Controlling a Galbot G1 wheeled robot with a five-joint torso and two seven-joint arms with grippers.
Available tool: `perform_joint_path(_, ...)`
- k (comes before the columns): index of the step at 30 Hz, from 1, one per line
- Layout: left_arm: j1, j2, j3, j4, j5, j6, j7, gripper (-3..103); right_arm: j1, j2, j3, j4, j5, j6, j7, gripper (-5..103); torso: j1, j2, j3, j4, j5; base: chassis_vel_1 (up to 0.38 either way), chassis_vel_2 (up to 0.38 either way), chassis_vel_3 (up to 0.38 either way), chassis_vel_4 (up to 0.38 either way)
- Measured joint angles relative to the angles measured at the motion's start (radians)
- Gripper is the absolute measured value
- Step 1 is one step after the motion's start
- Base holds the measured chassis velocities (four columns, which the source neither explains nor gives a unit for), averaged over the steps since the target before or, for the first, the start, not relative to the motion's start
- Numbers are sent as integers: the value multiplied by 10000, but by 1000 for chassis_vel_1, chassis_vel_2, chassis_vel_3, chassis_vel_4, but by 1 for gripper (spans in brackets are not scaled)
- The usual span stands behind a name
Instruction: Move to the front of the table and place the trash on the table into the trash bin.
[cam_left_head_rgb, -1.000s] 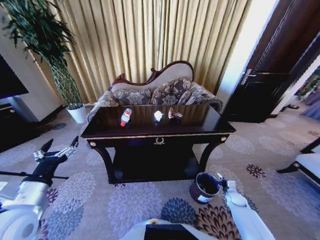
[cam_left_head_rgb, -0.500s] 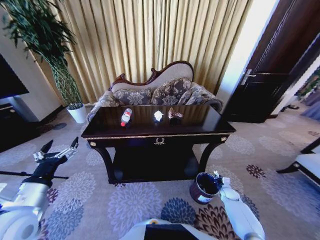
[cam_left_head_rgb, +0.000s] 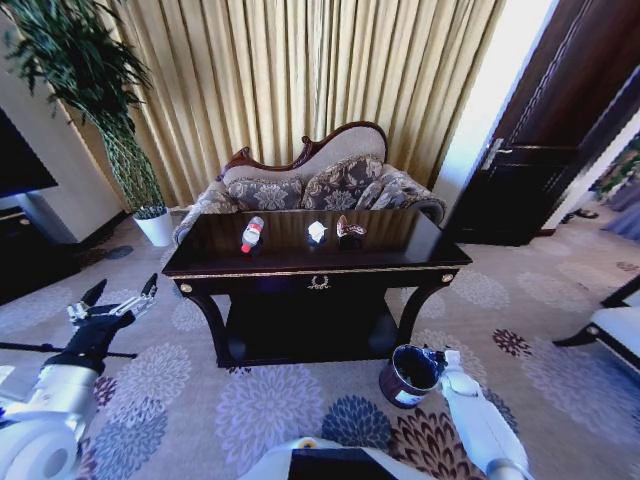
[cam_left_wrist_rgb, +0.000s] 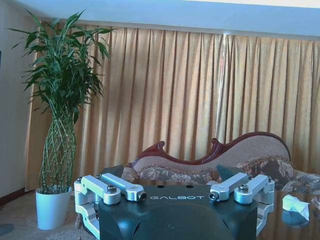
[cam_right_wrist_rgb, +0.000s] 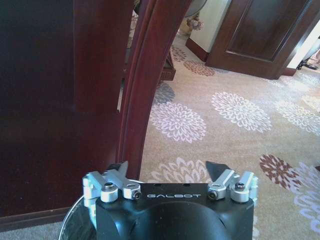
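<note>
The table (cam_left_head_rgb: 400, 262) stands ahead of me, glossy dark brown with gold trim. On its top lies the trash: a clear bottle with a red label (cam_left_head_rgb: 252, 234), a white paper wad (cam_left_head_rgb: 317, 232) (cam_left_wrist_rgb: 295, 204) and a brown-pink wrapper (cam_left_head_rgb: 349, 229). The dark round trash bin (cam_left_head_rgb: 410, 375) sits on the carpet by the table's right front leg (cam_right_wrist_rgb: 145, 85). My right gripper (cam_left_head_rgb: 437, 357) (cam_right_wrist_rgb: 167, 167) is open at the bin's rim (cam_right_wrist_rgb: 75, 220), holding nothing. Low at the left, my left gripper (cam_left_head_rgb: 115, 300) (cam_left_wrist_rgb: 176, 195) hangs open and holds nothing, well short of the table.
A patterned sofa (cam_left_head_rgb: 320, 180) stands right behind the table, with curtains beyond. A tall plant in a white pot (cam_left_head_rgb: 155, 228) is at the back left, a dark door (cam_left_head_rgb: 540, 170) at the right, and a chair edge (cam_left_head_rgb: 615, 325) at the far right. Flowered carpet lies around the table.
My right gripper has edged a little left, closer to the bin's rim. The left arm and the trash on the table have not moved.
</note>
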Motion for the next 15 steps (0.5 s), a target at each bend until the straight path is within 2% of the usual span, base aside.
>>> perform_joint_path(2, 7, 2, -5, 0, 0, -16, 0, 100, -19, -1, 0, 9, 3, 0, 0, 97, 0, 0, 0, 0, 0, 0, 0, 0, 0)
perform_joint_path(4, 10, 3, -6, 0, 0, -18, 0, 100, -26, -7, 1, 20, 6, 0, 0, 99, 0, 0, 0, 0, 0, 0, 0, 0, 0)
perform_joint_path(15, 15, -2, -9, 1, -3, -19, 0, 100, -105, -21, 16, 161, 156, -2, 3, 100, 0, 0, 0, 0, 1, 0, 0, 0, 0)
